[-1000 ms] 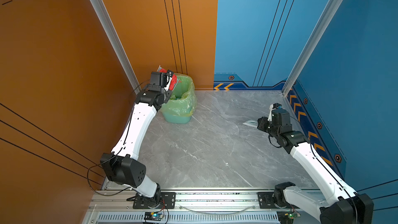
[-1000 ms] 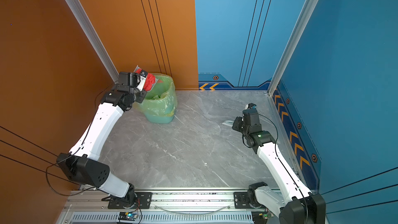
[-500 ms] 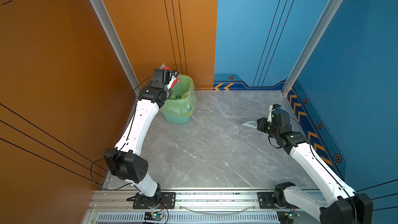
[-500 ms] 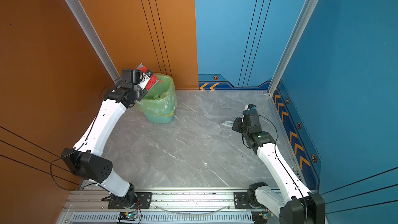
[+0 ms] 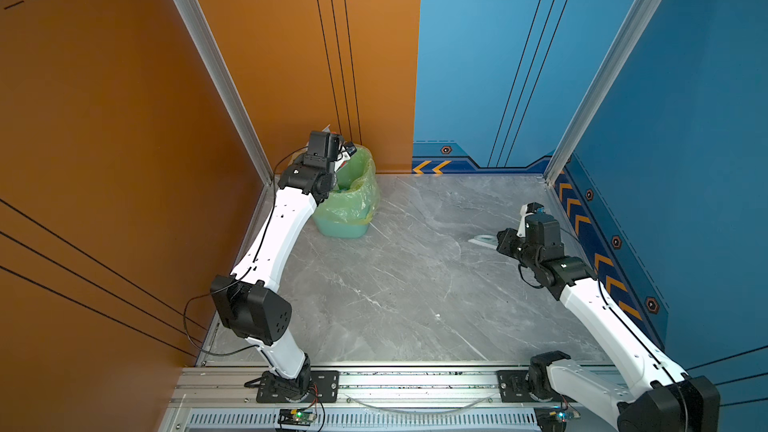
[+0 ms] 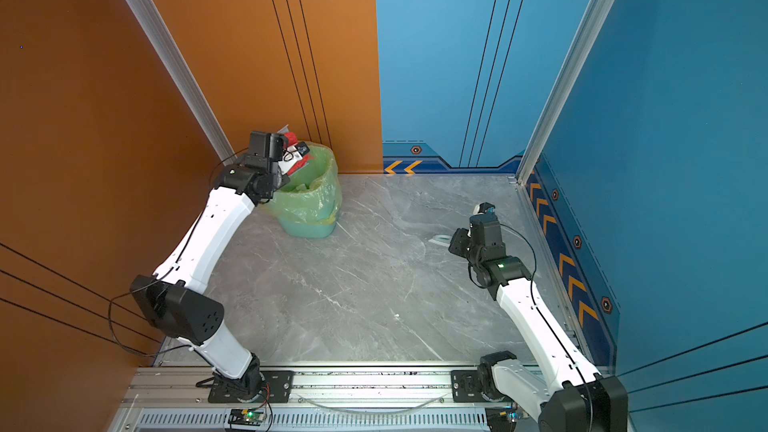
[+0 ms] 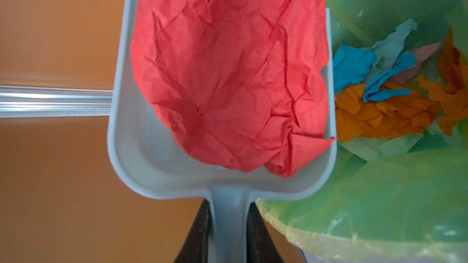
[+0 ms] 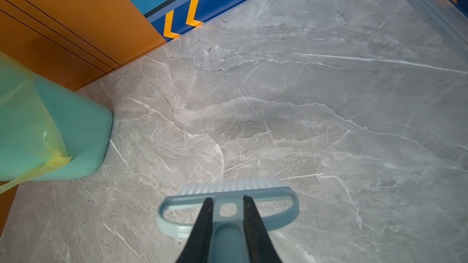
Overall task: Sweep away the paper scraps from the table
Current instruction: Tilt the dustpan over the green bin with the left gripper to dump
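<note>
A red paper scrap (image 7: 228, 72) lies crumpled in the grey-blue dustpan (image 7: 136, 153). My left gripper (image 7: 229, 206) is shut on the dustpan's handle and holds it at the rim of the green bag-lined bin (image 5: 353, 201), tilted toward it. Orange, blue and pale green scraps (image 7: 379, 112) lie inside the bin. In both top views the left gripper (image 6: 297, 155) is above the bin's left edge. My right gripper (image 8: 227, 198) is shut on the brush (image 8: 228, 188) handle, with the bristles low over the table (image 5: 415, 284) at the right.
The bin (image 8: 50, 132) stands in the far left corner against the orange wall. Blue walls close the right half of the back and the right side. An aluminium rail (image 5: 415, 384) with both arm bases runs along the front edge.
My left arm has lifted the dustpan and carried it further over the bin's rim, red scrap still in it. The right arm and brush have stayed put.
</note>
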`<control>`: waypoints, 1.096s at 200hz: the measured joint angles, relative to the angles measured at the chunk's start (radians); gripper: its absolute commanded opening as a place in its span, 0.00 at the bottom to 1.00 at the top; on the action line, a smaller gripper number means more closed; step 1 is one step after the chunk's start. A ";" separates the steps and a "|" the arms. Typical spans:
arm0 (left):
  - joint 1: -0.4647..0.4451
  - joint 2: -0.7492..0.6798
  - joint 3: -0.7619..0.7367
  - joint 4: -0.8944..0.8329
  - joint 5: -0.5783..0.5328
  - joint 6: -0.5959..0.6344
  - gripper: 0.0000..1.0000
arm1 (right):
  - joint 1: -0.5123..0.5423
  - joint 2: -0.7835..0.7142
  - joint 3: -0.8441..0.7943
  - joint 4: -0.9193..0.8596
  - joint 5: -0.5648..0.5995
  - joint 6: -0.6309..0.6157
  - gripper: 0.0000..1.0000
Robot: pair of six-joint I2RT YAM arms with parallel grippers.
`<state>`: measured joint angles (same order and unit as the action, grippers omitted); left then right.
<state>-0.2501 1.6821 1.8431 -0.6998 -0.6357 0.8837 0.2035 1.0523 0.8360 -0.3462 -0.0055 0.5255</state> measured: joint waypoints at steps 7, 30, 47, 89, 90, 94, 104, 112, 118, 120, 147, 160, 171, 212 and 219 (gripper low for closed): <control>0.000 0.000 0.001 0.000 -0.009 0.011 0.00 | 0.000 -0.001 0.000 0.001 0.000 0.000 0.00; 0.000 0.000 0.001 0.000 -0.039 0.053 0.00 | -0.001 -0.005 -0.003 0.003 -0.003 0.000 0.00; -0.001 0.000 0.001 0.000 -0.064 0.082 0.00 | -0.002 -0.009 -0.006 0.003 -0.004 0.000 0.00; -0.006 0.000 0.001 0.000 -0.100 0.159 0.00 | -0.002 -0.018 -0.011 0.009 -0.011 0.000 0.00; -0.006 0.000 0.001 0.000 -0.100 0.161 0.00 | -0.002 -0.018 -0.011 0.009 -0.011 0.000 0.00; -0.006 0.000 0.001 0.000 -0.102 0.171 0.00 | -0.002 -0.019 -0.011 0.009 -0.012 0.000 0.00; -0.006 0.000 0.001 0.000 -0.107 0.191 0.00 | -0.003 -0.019 -0.011 0.009 -0.015 0.000 0.00; -0.006 0.000 -0.001 0.000 -0.110 0.208 0.00 | -0.003 -0.020 -0.011 0.009 -0.018 0.000 0.00; -0.007 0.000 -0.003 0.000 -0.113 0.220 0.00 | -0.003 -0.019 -0.011 0.009 -0.018 0.000 0.00; -0.008 0.000 -0.003 0.000 -0.114 0.225 0.00 | -0.003 -0.019 -0.012 0.010 -0.018 0.000 0.00; -0.010 0.000 -0.007 0.000 -0.124 0.267 0.00 | -0.004 -0.020 -0.017 0.010 -0.018 0.000 0.00; -0.013 0.000 -0.007 0.000 -0.124 0.283 0.00 | -0.004 -0.020 -0.018 0.010 -0.018 0.000 0.00; -0.013 0.000 -0.007 0.000 -0.125 0.298 0.00 | -0.004 -0.020 -0.018 0.010 -0.018 0.000 0.00; -0.013 0.000 -0.007 0.000 -0.141 0.332 0.00 | -0.004 -0.020 -0.025 0.014 -0.018 0.000 0.00; -0.013 0.000 -0.007 0.000 -0.142 0.333 0.00 | -0.004 -0.020 -0.027 0.016 -0.018 0.001 0.00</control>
<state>-0.2630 1.6817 1.8359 -0.7002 -0.7780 1.2163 0.1997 1.0321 0.8093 -0.3298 -0.0238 0.5262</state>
